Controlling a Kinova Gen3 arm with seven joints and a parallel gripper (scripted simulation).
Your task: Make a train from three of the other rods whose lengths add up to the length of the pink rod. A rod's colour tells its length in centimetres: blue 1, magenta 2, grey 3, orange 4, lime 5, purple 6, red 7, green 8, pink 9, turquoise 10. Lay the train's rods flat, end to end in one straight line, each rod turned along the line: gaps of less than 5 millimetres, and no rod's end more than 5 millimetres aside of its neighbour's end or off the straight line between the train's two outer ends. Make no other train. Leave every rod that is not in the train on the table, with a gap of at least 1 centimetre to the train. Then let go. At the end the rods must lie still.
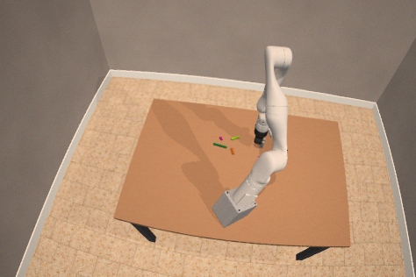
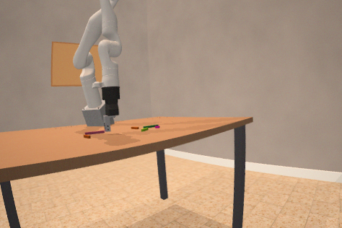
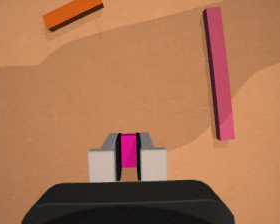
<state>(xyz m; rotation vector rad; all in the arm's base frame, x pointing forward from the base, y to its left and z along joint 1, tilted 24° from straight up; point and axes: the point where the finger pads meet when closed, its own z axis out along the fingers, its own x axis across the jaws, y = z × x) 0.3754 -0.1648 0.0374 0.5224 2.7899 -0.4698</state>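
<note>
My gripper [image 3: 129, 149] [image 1: 259, 143] [image 2: 107, 128] is shut on a short magenta rod [image 3: 129, 151] and holds it just above the table. The long pink rod [image 3: 219, 75] [image 2: 94, 132] lies flat ahead and to the right of the fingers in the wrist view. An orange rod [image 3: 73, 13] [image 2: 86, 136] lies ahead to the left. Further off lie a second magenta rod [image 1: 220, 138] [image 2: 157, 127], a lime rod [image 1: 235, 138] [image 2: 144, 129], a green rod [image 1: 219, 145] [image 2: 151, 126] and a second orange rod [image 1: 232, 151] [image 2: 135, 128]. In the top view the arm hides the pink rod.
The brown table [image 1: 175, 193] [image 2: 202, 125] carries the arm's grey base [image 1: 233, 209] [image 2: 93, 115] near its front edge. The arm's own links rise close beside the gripper.
</note>
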